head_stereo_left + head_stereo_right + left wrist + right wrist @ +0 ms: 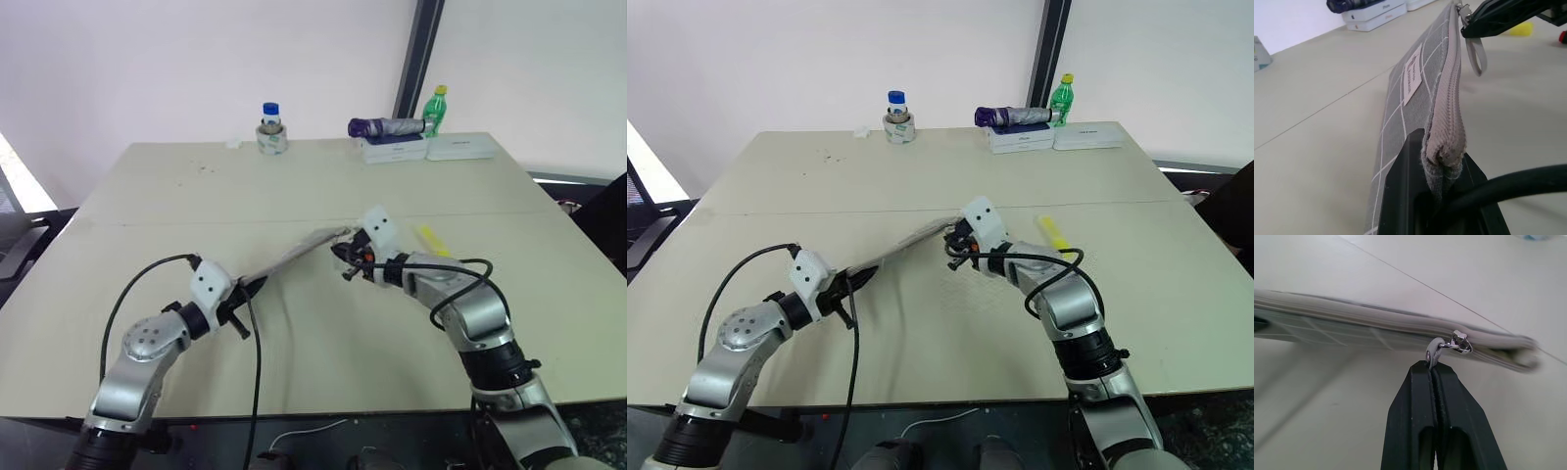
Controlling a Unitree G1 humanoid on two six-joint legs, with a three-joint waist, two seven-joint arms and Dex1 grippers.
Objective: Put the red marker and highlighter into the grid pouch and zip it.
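The grid pouch hangs edge-up above the table, stretched between my two grippers. My left gripper is shut on its near end, and the grey fabric sits pinched between the black fingers. At the far end my right gripper is shut on the grey pull cord of the zipper slider. The zipper line looks closed along the top edge. The yellow highlighter lies on the table just right of my right gripper. The red marker is out of view.
At the table's back edge stand a blue-capped jar on a tape roll, a folded purple umbrella on white boxes, and a green bottle. A black cable loops beside my left arm.
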